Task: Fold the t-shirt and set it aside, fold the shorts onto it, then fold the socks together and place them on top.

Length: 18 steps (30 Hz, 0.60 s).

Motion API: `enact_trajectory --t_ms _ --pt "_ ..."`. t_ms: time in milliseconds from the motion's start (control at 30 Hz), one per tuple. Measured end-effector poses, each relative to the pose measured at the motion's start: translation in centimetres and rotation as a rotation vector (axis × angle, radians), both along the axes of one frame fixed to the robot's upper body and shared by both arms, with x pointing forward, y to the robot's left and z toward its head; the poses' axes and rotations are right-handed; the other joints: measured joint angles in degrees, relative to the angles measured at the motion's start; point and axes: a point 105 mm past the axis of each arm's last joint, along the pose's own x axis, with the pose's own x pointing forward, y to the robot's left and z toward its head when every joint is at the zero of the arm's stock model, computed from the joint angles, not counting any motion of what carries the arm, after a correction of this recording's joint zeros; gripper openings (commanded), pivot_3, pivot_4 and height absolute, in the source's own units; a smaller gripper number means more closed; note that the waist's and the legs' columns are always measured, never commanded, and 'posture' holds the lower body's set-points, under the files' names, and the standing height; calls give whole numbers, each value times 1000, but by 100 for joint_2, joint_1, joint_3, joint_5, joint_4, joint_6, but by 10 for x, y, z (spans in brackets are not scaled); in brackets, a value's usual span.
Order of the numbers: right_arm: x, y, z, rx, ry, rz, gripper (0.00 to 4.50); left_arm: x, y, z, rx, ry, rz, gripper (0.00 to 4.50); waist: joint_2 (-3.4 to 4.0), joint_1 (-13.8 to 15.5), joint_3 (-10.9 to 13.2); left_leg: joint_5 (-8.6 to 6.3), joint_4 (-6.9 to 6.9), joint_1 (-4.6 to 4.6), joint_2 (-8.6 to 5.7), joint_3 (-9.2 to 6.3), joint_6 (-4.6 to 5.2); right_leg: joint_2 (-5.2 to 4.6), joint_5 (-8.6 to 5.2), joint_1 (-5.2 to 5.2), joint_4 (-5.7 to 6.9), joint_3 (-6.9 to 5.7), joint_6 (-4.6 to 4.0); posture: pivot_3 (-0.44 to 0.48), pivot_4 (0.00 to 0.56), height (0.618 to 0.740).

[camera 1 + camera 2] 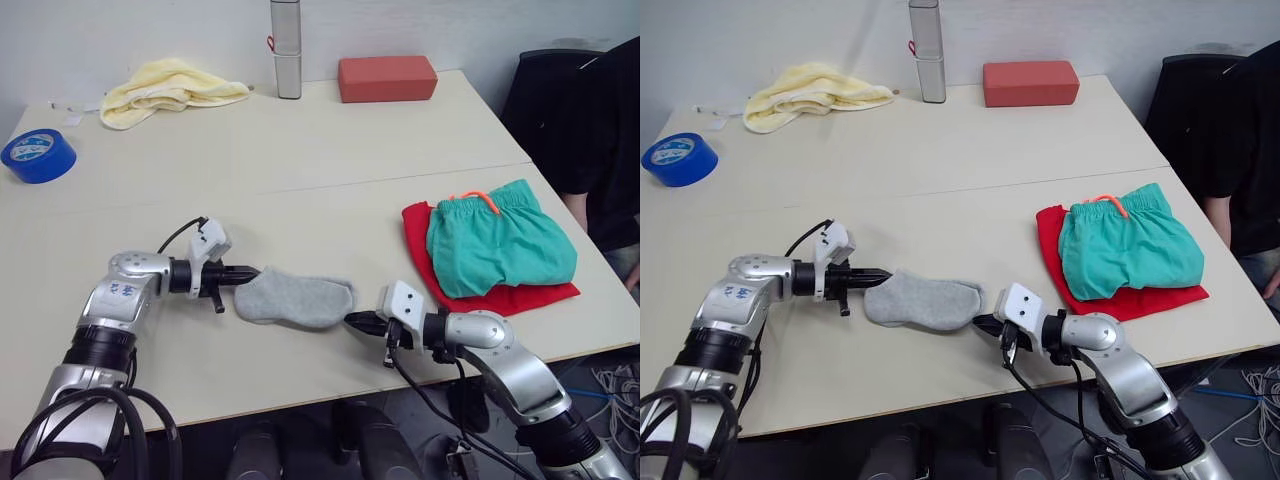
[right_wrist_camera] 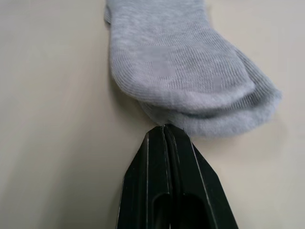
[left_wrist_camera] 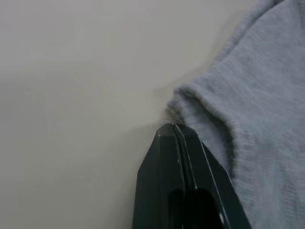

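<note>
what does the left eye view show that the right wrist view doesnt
Left eye view alone: the teal shorts lying on the folded red t-shirt, the pale yellow cloth, the blue tape roll, the red block, and the left end effector at one end of the socks.

Right wrist view alone: the socks are two, stacked, their rounded ends slightly offset.

Both: the grey socks on the table, with the right end effector shut at their edge.

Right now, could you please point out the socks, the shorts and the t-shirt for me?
socks (image 1: 295,298), left eye view, middle of the grey pair.
shorts (image 1: 500,245), left eye view, centre of the teal fabric.
t-shirt (image 1: 418,232), left eye view, exposed red left edge.
</note>
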Motion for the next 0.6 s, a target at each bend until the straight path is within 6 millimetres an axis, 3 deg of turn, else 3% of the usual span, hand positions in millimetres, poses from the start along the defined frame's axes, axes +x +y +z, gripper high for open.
enact_trajectory --t_ms 200,367,600 --pt "15 -9 0 -13 -19 -25 54 -23 2 -2 -40 36 8 0 0 -26 0 -2 -3 5 0 2 2 1 -1 0 2 4 -1 0 150 740" --pt "23 -9 3 9 -31 -37 54 -29 6 2 -49 22 51 0 0 -23 0 -2 -4 7 0 1 3 0 -1 1 5 7 -2 0 150 740" --pt "30 -11 2 29 -14 -55 54 -41 29 -3 -33 13 121 0 0 -36 0 -3 -8 11 2 2 3 0 -3 0 8 9 -6 0 150 740"
